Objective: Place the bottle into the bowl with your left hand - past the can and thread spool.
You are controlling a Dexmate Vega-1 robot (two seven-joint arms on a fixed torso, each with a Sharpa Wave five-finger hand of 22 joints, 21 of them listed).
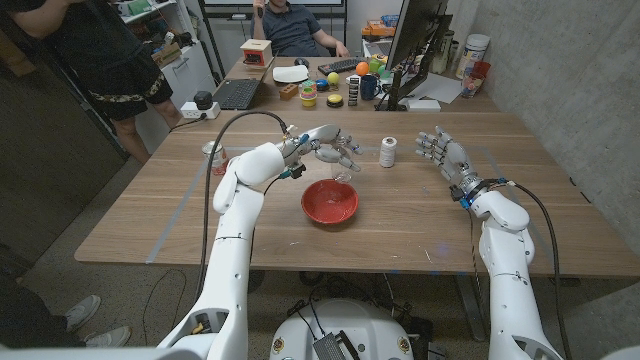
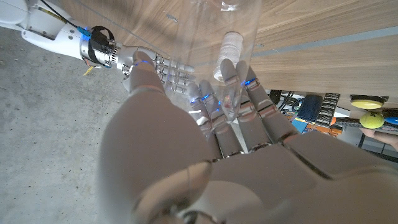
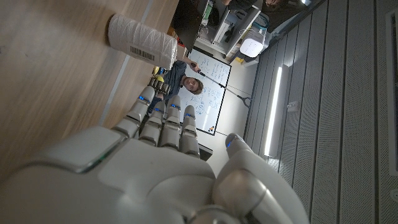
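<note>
**Bottle held above the bowl's far side**

Nearest me, the red bowl (image 1: 329,202) sits mid-tabletop (image 1: 150,215). Just beyond its far rim, my left robot hand (image 1: 334,147) grips the clear bottle (image 1: 341,163), fingers wrapped round it. To the right my right robot hand (image 1: 440,152) is raised, fingers spread, holding nothing. Between the two stands the white thread spool (image 1: 388,152); a can (image 1: 212,151) sits far left.

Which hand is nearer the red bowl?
Left. The left hand holds the clear bottle just behind the red bowl; the right hand waits apart, beyond the thread spool.
</note>
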